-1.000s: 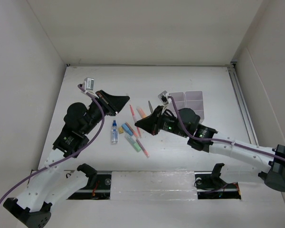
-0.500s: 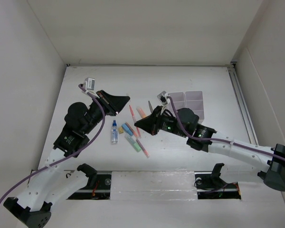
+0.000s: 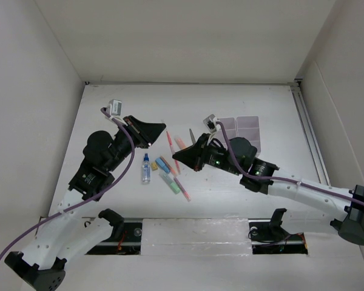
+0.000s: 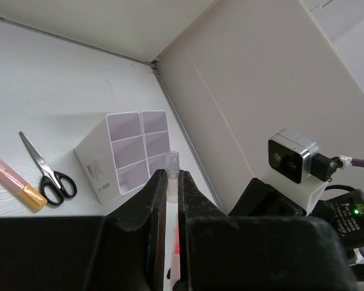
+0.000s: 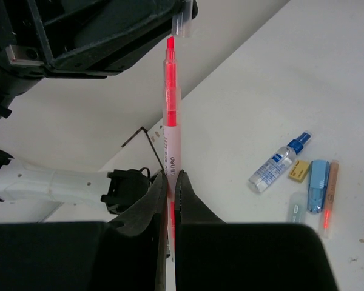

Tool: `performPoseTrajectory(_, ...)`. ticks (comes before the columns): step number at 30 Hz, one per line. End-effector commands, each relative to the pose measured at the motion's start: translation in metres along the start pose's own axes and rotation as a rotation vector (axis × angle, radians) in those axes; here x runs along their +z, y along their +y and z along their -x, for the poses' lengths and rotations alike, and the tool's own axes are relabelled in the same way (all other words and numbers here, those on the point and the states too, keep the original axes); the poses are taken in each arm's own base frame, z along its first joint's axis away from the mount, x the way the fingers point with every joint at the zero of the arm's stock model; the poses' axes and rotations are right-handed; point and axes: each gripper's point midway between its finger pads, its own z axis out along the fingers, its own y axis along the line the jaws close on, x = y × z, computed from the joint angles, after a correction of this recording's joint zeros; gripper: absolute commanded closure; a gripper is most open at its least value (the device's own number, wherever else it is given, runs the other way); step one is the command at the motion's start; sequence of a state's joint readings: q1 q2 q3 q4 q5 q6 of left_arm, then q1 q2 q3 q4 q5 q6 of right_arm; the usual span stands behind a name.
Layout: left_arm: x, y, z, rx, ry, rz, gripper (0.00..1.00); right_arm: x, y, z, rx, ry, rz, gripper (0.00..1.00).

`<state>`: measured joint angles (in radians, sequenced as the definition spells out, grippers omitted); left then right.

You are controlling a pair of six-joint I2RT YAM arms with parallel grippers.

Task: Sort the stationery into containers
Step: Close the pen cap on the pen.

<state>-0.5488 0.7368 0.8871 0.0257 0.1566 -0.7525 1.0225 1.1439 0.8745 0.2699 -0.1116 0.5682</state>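
Where right hand [image 5: 171, 176] clamps pink pen [image 5: 171, 115] — base hidden.

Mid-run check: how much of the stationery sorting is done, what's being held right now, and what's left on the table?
Done: nothing that shows; the containers have compartments that look empty. In hand: the right gripper is shut on a pink pen, and the pen's clear cap is pinched by the left gripper. Left: scissors, orange marker, bottle, blue marker and green marker lie loose on the table.
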Motion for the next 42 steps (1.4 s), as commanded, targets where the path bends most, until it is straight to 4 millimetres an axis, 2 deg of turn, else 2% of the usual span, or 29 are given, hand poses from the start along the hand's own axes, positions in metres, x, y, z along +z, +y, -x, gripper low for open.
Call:
performPoseTrajectory(1,-0.001,-0.005,0.003,0.015,-0.020,-0.034,1.00,-0.004,0.024,0.036,-0.032,-0.102,0.055,1.00)
performPoseTrajectory(12,-0.001,-0.004,0.004,0.005,-0.026,-0.028,1.00,-0.002,0.025,0.031,-0.032,-0.083,0.067,1.00)
performPoseTrajectory(17,-0.003,-0.014,0.015,-0.001,-0.053,-0.044,1.00,-0.002,0.026,0.031,-0.033,-0.078,0.074,1.00)
performPoseTrajectory(29,-0.007,-0.020,0.021,-0.016,-0.086,-0.067,1.00,0.005,0.017,0.017,-0.019,-0.043,0.053,1.00)
performPoseTrajectory(39,-0.008,-0.022,0.022,-0.025,-0.092,-0.075,1.00,0.005,0.017,0.017,-0.019,-0.043,0.053,1.00)
performPoseTrajectory(42,-0.006,-0.014,0.015,-0.027,-0.079,-0.061,1.00,0.005,0.018,0.016,-0.019,-0.038,0.061,1.00)
